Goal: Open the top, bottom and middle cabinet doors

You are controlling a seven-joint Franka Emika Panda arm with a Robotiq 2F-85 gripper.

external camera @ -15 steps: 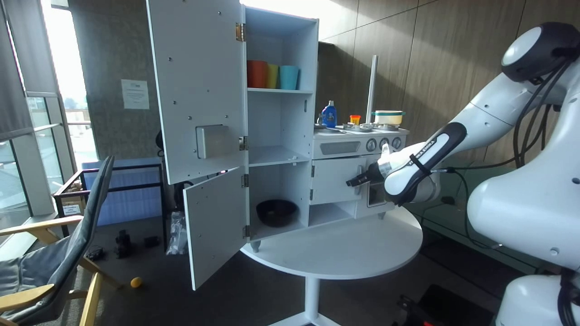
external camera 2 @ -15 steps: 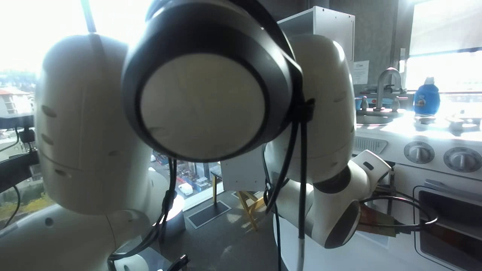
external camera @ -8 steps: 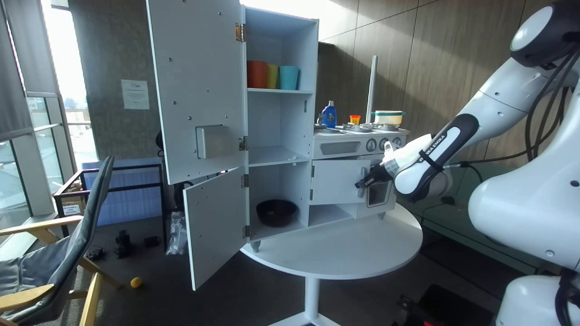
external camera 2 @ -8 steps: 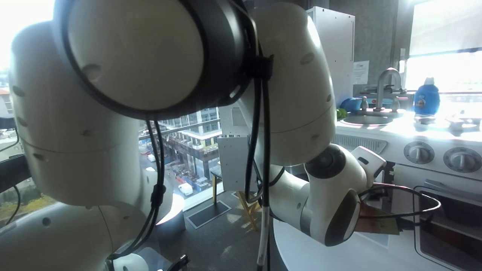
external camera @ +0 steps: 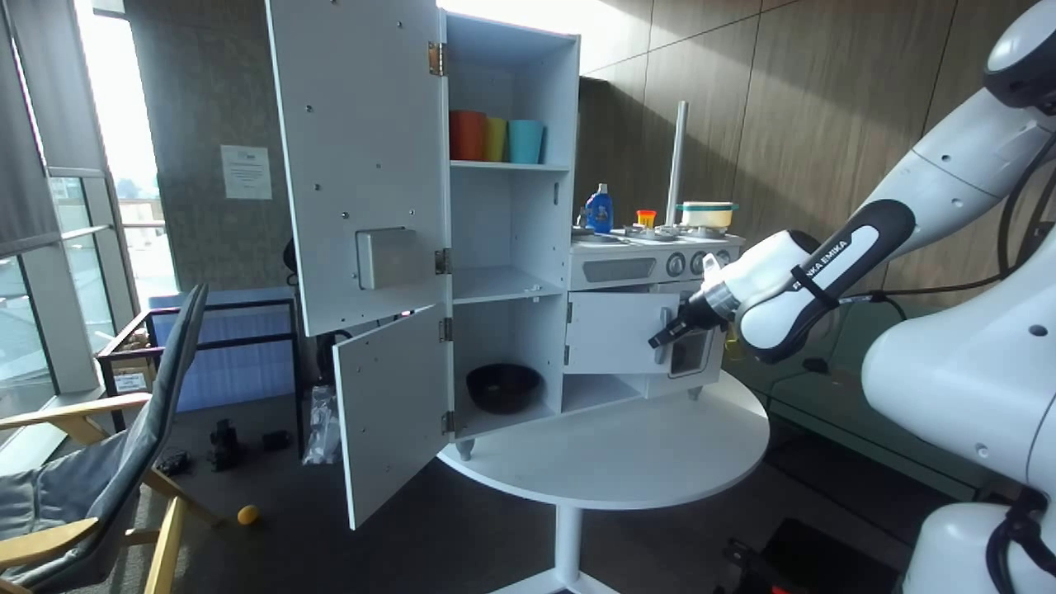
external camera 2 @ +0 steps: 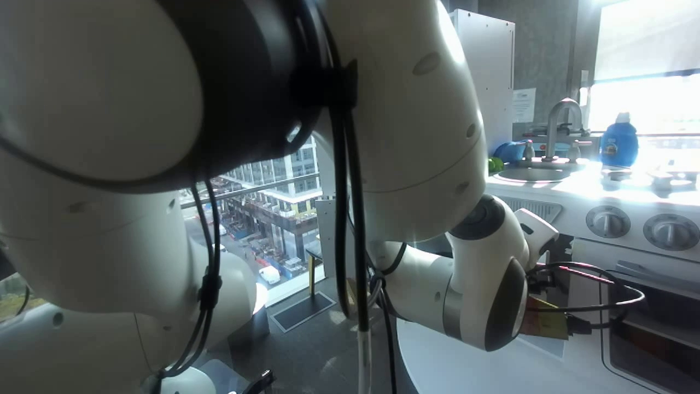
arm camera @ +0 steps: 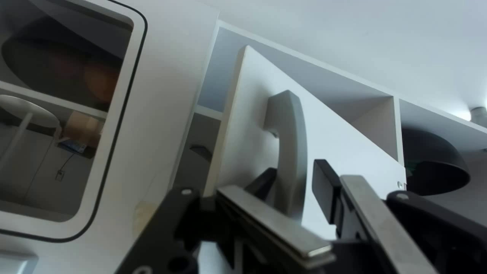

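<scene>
In an exterior view, the tall top cabinet door [external camera: 363, 148], bearing a grey square panel, stands swung wide to the left. Below it the plain bottom cabinet door [external camera: 392, 412] is swung out too. The small squarish middle cabinet door [external camera: 615, 330] is ajar, with a dark gap along its upper edge. Its grey curved handle [arm camera: 291, 133] rises between the fingers of my gripper [arm camera: 296, 180] in the wrist view. One finger reaches behind the handle, close to or touching it; the opposite finger pad [arm camera: 327, 190] is apart from it, so the jaws are open around the handle.
A small oven door with a dark window [arm camera: 61, 125] sits beside the middle door. On the shelves are a black bowl [external camera: 503, 388] and coloured cups [external camera: 525, 142]. A blue bottle [external camera: 600, 210] and a pot [external camera: 707, 214] stand on top. A round table [external camera: 610, 462] carries the kitchen.
My arm has drawn back to the right, away from the cabinet, in an exterior view. The middle door has swung a little farther out, and its handle moved right.
</scene>
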